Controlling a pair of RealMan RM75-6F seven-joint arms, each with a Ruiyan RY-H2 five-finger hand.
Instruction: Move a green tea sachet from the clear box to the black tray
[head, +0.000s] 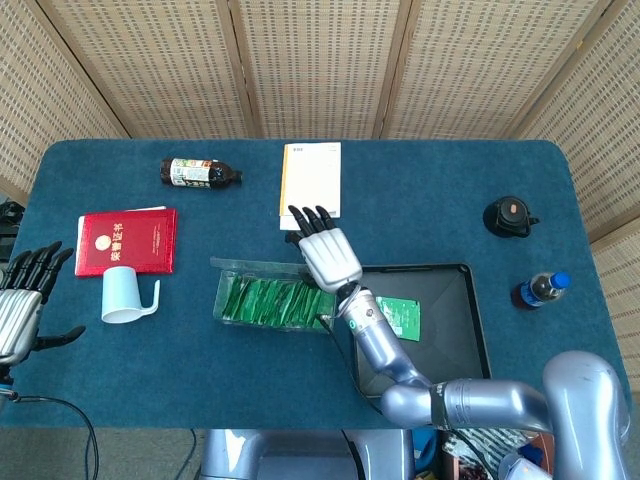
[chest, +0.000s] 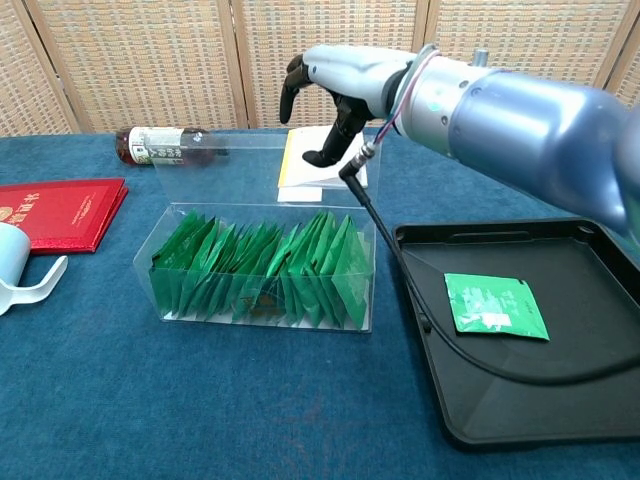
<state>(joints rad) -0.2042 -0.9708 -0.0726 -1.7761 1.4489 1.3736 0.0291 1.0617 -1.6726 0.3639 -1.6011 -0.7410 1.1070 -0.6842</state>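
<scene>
1. The blue bench (head: 480, 180) fills most of the head view, and nothing on it looks disturbed apart from the middle.
2. The black tray (chest: 600, 400) sits at lower right in the chest view. One green tea sachet (chest: 495, 305) already lies flat on its floor, but I'd say the actual move is still to come.
3. The clear box (chest: 170, 260) is centre-left in that view, just beside the tray's left edge, with its lid up. It's packed with a row of upright sachets (chest: 265, 270), so plenty are left to pick from.
4. The right hand (chest: 335, 85) hangs in the air above the box's right end, near the top middle of the frame. Its fingers are loosely curled and a bit apart, with nothing in them.
5. The left hand (head: 25, 300) is parked at the far left edge of the head view, fingers spread, empty, well away from everything.
</scene>
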